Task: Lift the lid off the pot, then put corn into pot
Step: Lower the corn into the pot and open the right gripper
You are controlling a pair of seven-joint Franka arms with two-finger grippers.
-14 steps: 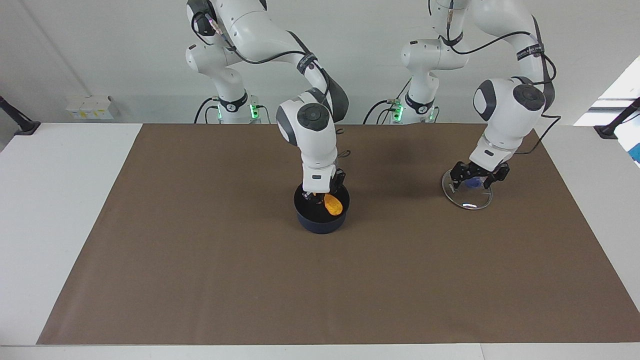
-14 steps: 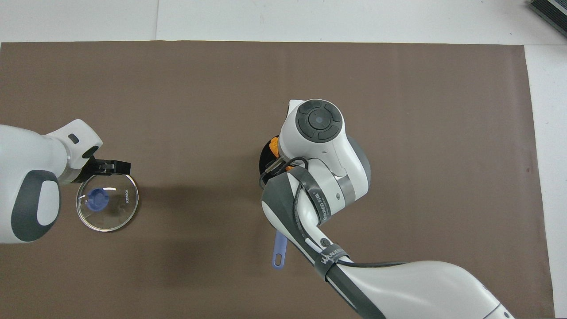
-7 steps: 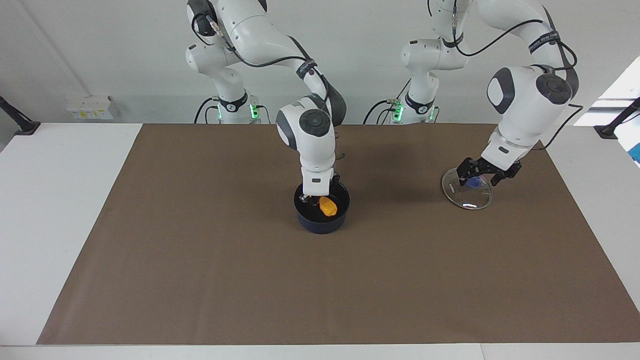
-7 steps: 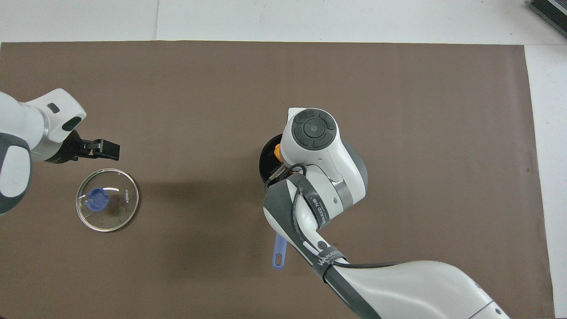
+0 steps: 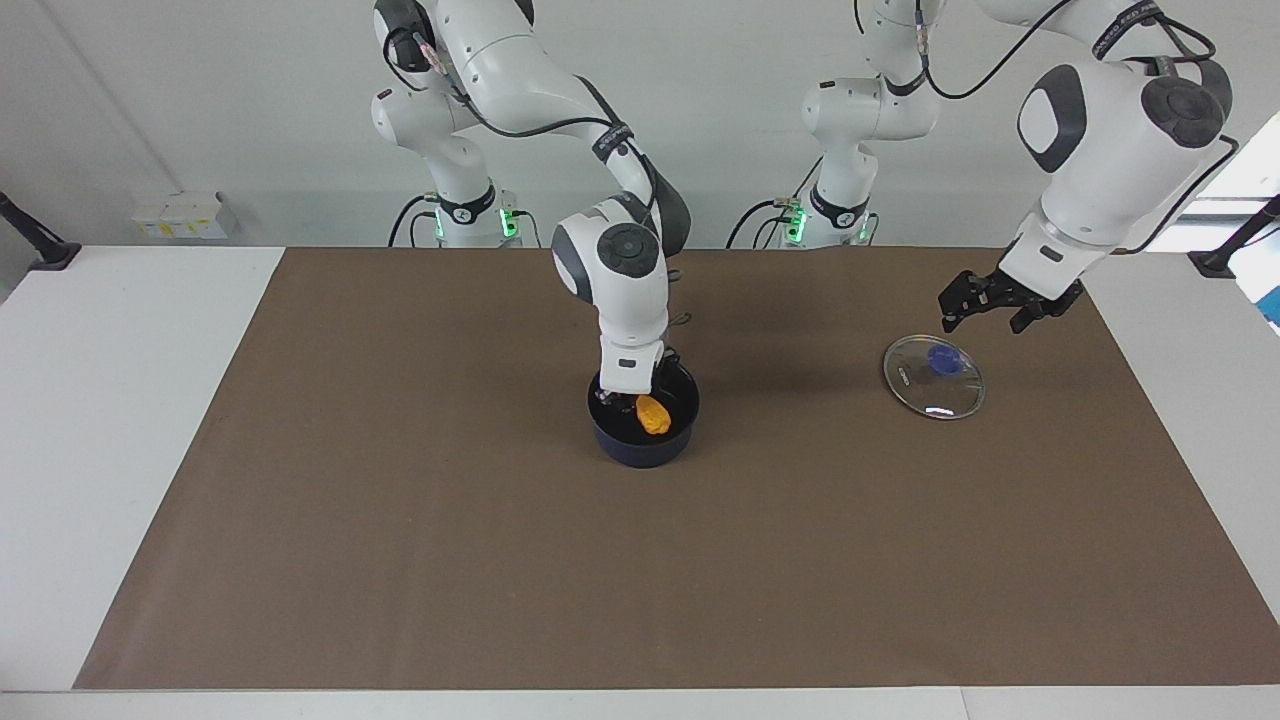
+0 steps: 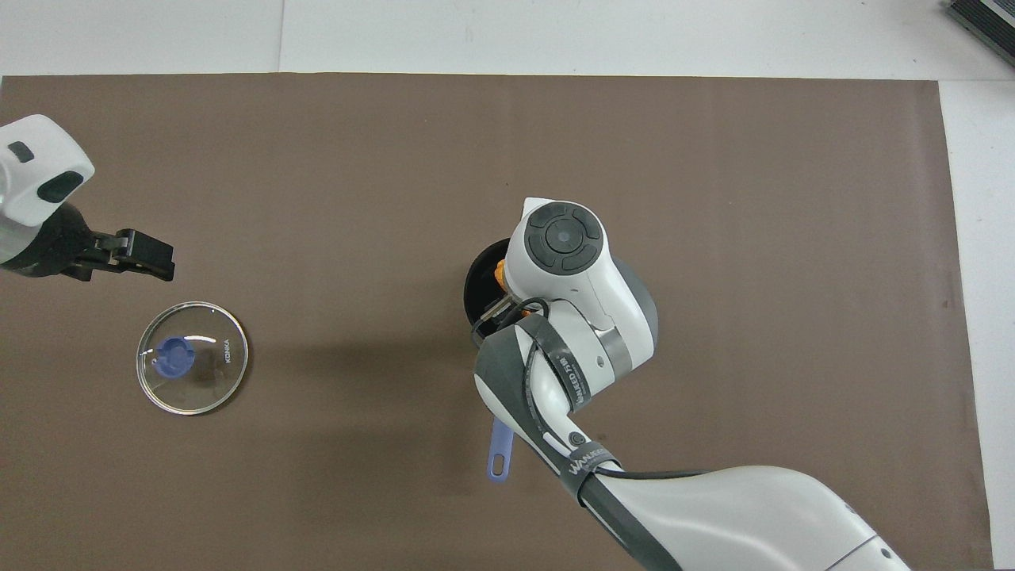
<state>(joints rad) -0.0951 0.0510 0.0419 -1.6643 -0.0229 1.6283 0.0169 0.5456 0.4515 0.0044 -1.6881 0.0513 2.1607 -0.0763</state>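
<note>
The dark blue pot (image 5: 641,442) stands mid-table, with its black inside showing and its blue handle (image 6: 499,452) pointing toward the robots. The orange-yellow corn (image 5: 652,414) is inside the pot; a bit of it shows in the overhead view (image 6: 499,272). My right gripper (image 5: 622,398) reaches down into the pot right beside the corn; its arm hides most of the pot (image 6: 476,285) from above. The glass lid (image 5: 934,378) with its blue knob (image 6: 174,357) lies flat on the mat toward the left arm's end. My left gripper (image 5: 1001,309) is open and empty, up in the air off the lid's rim (image 6: 230,373).
A brown mat (image 5: 400,500) covers most of the white table (image 5: 120,400). A small white box (image 5: 180,215) sits at the table's back edge at the right arm's end. A dark object (image 6: 983,20) lies off the mat's corner.
My left gripper has risen off the lid's knob and drawn away, leaving the lid flat on the mat. The corn has sunk a little lower into the pot with my right gripper.
</note>
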